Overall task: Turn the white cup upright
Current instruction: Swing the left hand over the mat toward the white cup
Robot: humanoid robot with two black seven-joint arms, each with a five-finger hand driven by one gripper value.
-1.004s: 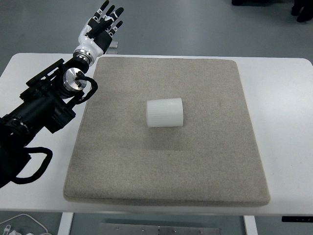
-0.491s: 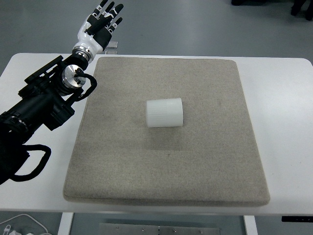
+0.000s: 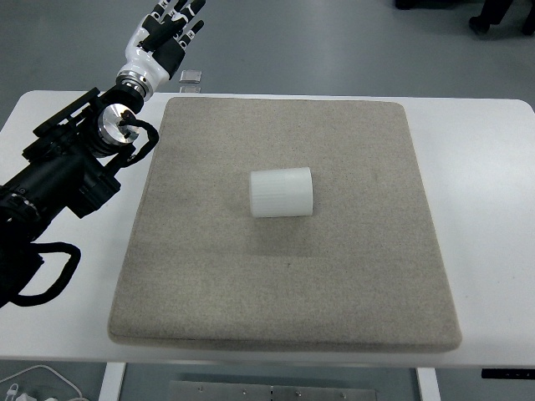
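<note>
Our ribbed white plastic cup point(image 3: 281, 192) lies on its side at the centre of the beige felt mat point(image 3: 376, 276). Our left hand point(image 3: 164, 33), fingers spread and empty, hovers beyond the mat's far-left corner; we should approach sideways, gripping the barrel before tipping.

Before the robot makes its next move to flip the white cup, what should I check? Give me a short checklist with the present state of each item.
1. White cup in view and unobstructed: ok, it lies on its side near the middle of the grey mat.
2. Cup already upright: not ok, the flip is not done.
3. Left hand free: ok, fingers spread, holding nothing.
4. Left hand near the cup: not ok, it is beyond the mat's far left corner, well apart from the cup.
5. Which end of the cup is the open mouth: cannot tell.
6. Right hand available: cannot tell, it is not in view.
</note>
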